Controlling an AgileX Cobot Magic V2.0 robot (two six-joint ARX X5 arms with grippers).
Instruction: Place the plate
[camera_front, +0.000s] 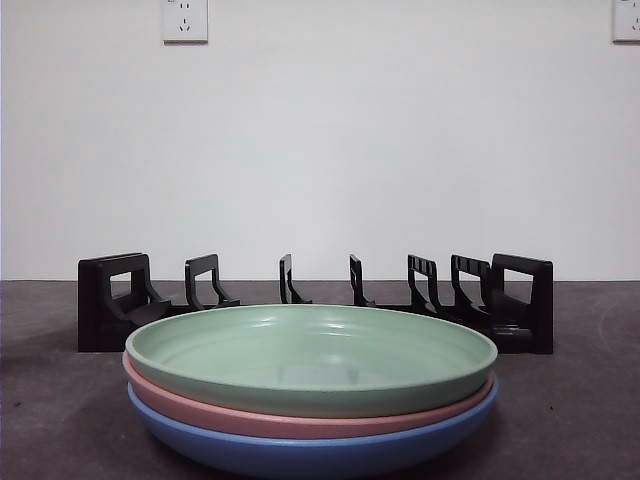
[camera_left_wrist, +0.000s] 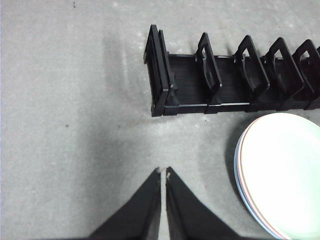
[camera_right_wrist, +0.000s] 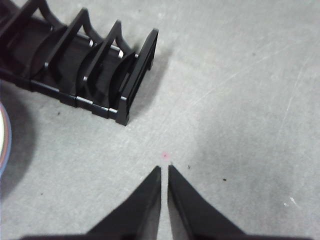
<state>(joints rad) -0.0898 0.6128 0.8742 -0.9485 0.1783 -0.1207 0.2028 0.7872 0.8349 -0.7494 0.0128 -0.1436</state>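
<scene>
Basically nothing done yet: green plate (camera_front: 310, 358) tops the pink plate (camera_front: 300, 418) and blue plate (camera_front: 300, 452) stack at the table's (camera_front: 60, 420) front edge, black dish rack (camera_front: 315, 300) behind with empty slots, left gripper (camera_left_wrist: 162, 172) and right gripper (camera_right_wrist: 164, 168) both nearly closed, holding nothing, hovering over bare table.

Plain white wall (camera_front: 320, 150) behind, unmarked, evenly lit. Two white wall sockets high up: one socket (camera_front: 185, 20) toward the left, another socket (camera_front: 626, 20) cut by the right edge. Tabletop (camera_front: 60, 400) dark grey and matte from the low front view; paler grey, finely speckled, in the wrist views (camera_left_wrist: 75, 100), with faint scuffs, a few dark flecks and soft shadows.
</scene>
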